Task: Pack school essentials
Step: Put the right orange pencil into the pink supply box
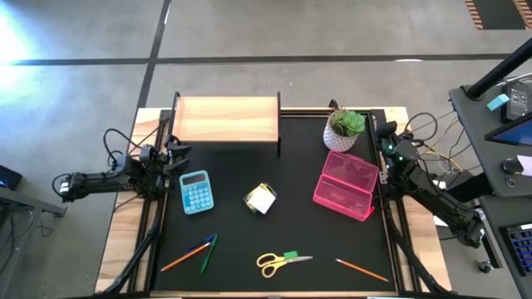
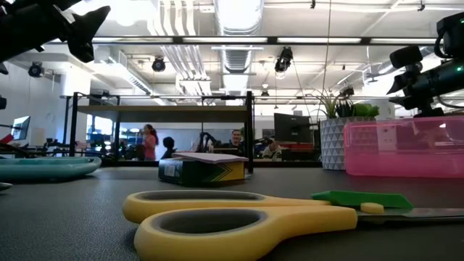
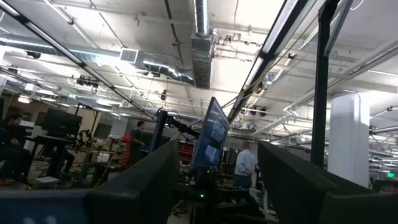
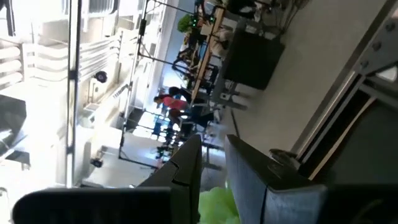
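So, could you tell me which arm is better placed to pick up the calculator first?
Probably the left: the left gripper hovers just behind the blue calculator, while the right gripper sits across the table beside the pink case.

On the dark surface (image 1: 233, 208) lie flat the yellow-handled scissors (image 1: 278, 262) with a small green eraser (image 1: 291, 255) touching them, an orange pencil (image 1: 362, 268) to their right, orange, blue and green pens (image 1: 195, 252) to their left, and a sticky-note block (image 1: 260, 199) mid-surface.
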